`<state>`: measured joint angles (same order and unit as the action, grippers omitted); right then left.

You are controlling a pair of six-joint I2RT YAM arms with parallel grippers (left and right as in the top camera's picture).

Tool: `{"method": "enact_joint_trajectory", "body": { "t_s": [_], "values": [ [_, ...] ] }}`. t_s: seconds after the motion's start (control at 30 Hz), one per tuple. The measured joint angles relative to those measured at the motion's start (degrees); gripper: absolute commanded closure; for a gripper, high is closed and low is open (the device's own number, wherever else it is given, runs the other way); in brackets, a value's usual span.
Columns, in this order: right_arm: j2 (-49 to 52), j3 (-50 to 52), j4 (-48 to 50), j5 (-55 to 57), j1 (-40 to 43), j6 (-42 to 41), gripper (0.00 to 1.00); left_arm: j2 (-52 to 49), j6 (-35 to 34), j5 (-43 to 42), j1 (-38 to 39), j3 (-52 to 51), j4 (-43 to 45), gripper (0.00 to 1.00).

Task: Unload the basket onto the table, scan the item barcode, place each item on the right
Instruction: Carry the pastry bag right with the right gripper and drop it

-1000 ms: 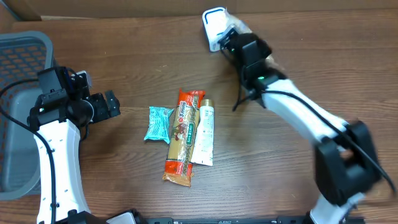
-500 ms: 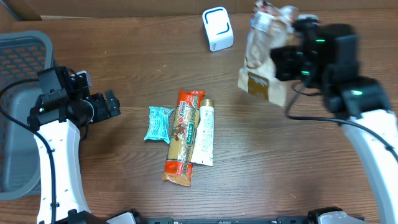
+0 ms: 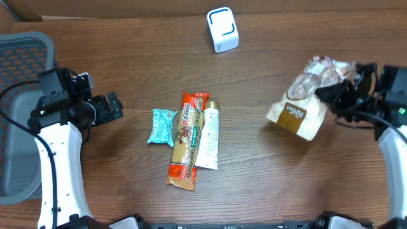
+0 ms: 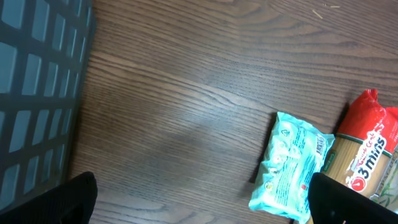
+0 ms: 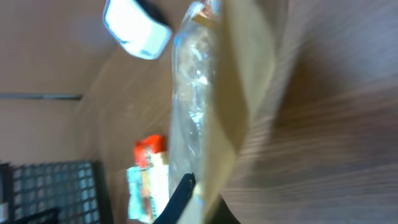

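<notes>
A tan and clear snack bag hangs over the right side of the table, and my right gripper is shut on its right end. In the right wrist view the bag fills the middle, pinched in the right gripper. The white scanner with a blue outline stands at the back centre, well left of the bag; the right wrist view shows this scanner blurred. My left gripper is open at the left, holding nothing. In its own view the left gripper hangs over bare wood.
A teal packet, an orange pasta pack and a white tube lie side by side mid-table. A grey basket stands at the left edge. The left wrist view shows the packet and basket wall.
My right arm has swung the bag away from the scanner, out to the right and toward the front. The left arm has not moved.
</notes>
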<state>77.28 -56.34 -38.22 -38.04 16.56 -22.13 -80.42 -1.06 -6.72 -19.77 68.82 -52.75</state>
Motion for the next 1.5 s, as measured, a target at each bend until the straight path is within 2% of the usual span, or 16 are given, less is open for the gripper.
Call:
{"method": "enact_joint_trajectory", "body": {
  "t_s": [0.13, 0.27, 0.33, 0.37, 0.4, 0.43, 0.63, 0.83, 1.0, 1.2, 1.33, 1.5],
  "values": [
    [0.1, 8.5, 6.1, 1.4, 3.1, -0.2, 0.96, 0.0, 0.0, 0.0, 0.0, 0.0, 0.0, 0.0],
    [0.4, 12.7, 6.8, 6.6, 4.5, -0.3, 0.94, 0.0, 0.0, 0.0, 0.0, 0.0, 0.0, 0.01],
    [1.0, 13.4, 6.2, 9.4, 4.5, -0.4, 0.8, 0.0, 0.0, 0.0, 0.0, 0.0, 0.0, 0.0],
    [1.3, 13.6, 5.7, 10.4, 4.5, -0.4, 0.64, 0.0, 0.0, 0.0, 0.0, 0.0, 0.0, 0.0],
    [1.6, 13.6, 5.5, 11.4, 4.5, -0.5, 0.57, 0.0, 0.0, 0.0, 0.0, 0.0, 0.0, 0.01],
    [1.9, 13.6, 5.2, 12.3, 4.5, -0.5, 0.53, 0.0, 0.0, 0.0, 0.0, 0.0, 0.0, 0.0],
    [2.1, 13.6, 3.7, 15.6, 4.5, -0.3, 0.42, 0.0, 0.0, 0.0, 0.0, 0.0, 0.0, 0.0],
    [2.3, 11.6, -2.8, 16.4, 4.5, 0.0, 0.38, 0.0, 0.0, 0.0, 0.0, 0.0, 0.0, 0.0],
    [2.5, 2.3, -11.6, 17.1, 4.5, 1.9, 0.32, 0.0, 0.0, 0.0, 0.0, 0.0, 0.0, 0.0],
    [2.5, -6.3, -16.4, 13.5, 3.3, 5.9, 0.31, 0.0, 0.0, 0.0, 0.0, 0.0, 0.0, 0.0],
    [2.6, -6.6, -16.4, 9.4, -2.6, 8.7, 0.29, 0.0, 0.0, 0.0, 0.0, 0.0, 0.0, 0.01],
    [4.7, -6.6, -13.2, 6.8, -17.7, 10.4, 0.29, 0.0, 0.0, 0.0, 0.0, 0.0, 0.0, 0.0]
  ]
}}
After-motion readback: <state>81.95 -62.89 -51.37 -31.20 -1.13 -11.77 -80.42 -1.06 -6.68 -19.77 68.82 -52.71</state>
